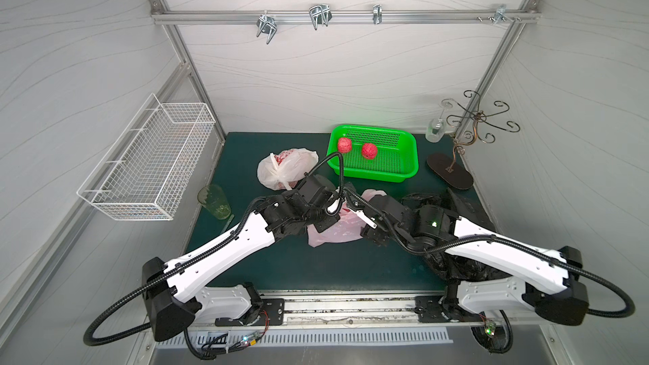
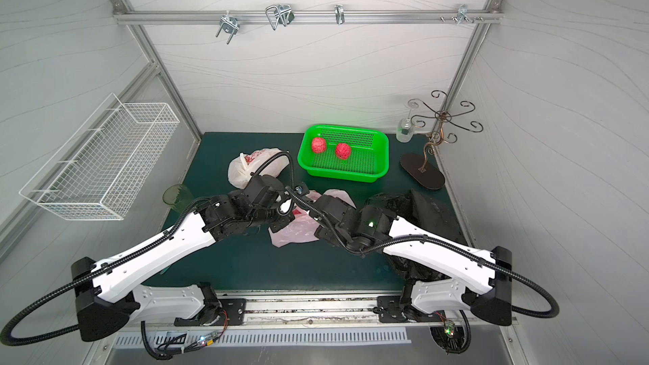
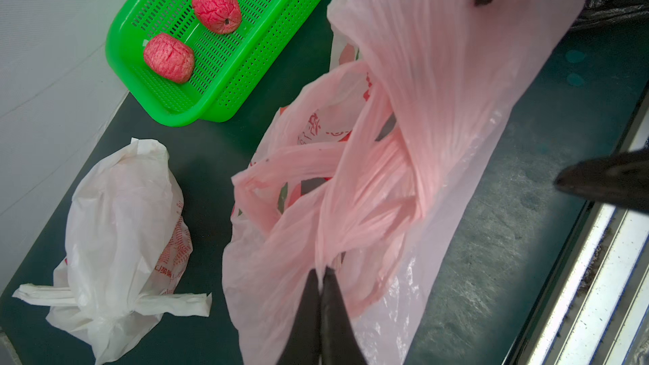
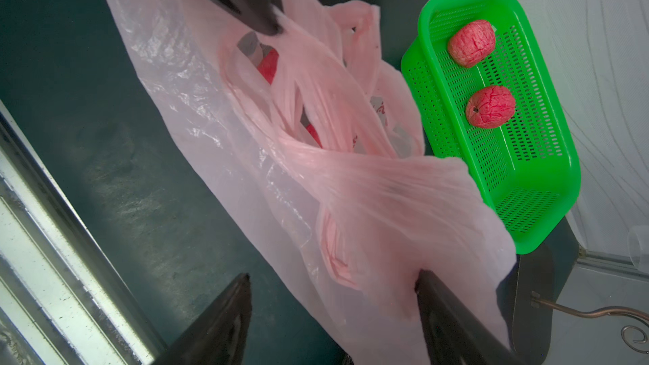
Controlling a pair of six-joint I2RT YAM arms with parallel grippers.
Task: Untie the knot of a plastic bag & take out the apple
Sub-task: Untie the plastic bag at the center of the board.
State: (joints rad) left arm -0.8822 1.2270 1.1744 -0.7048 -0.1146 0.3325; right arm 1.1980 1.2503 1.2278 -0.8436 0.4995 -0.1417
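A pink plastic bag (image 1: 337, 231) (image 3: 421, 100) (image 4: 351, 187) lies crumpled on the green mat between both arms. Its handles are loose and twisted across its mouth. My left gripper (image 3: 321, 270) is shut on a pinch of the bag's bunched film. My right gripper (image 4: 332, 275) stands wide open, with one finger in front of the pink film. Red patches (image 4: 268, 64) show inside the bag; I cannot tell whether they are apple or print. Two red apples (image 1: 345, 145) (image 1: 369, 151) sit in the green basket (image 1: 372, 175).
A white plastic bag (image 1: 286, 168) (image 3: 119, 222) with knotted handles lies at the back left. A black bag (image 1: 453, 265) lies under the right arm. A green cup (image 1: 214, 201) stands left, a hook stand (image 1: 449, 172) and a glass (image 1: 435, 129) back right, and a wire basket (image 1: 147, 163) hangs on the left wall.
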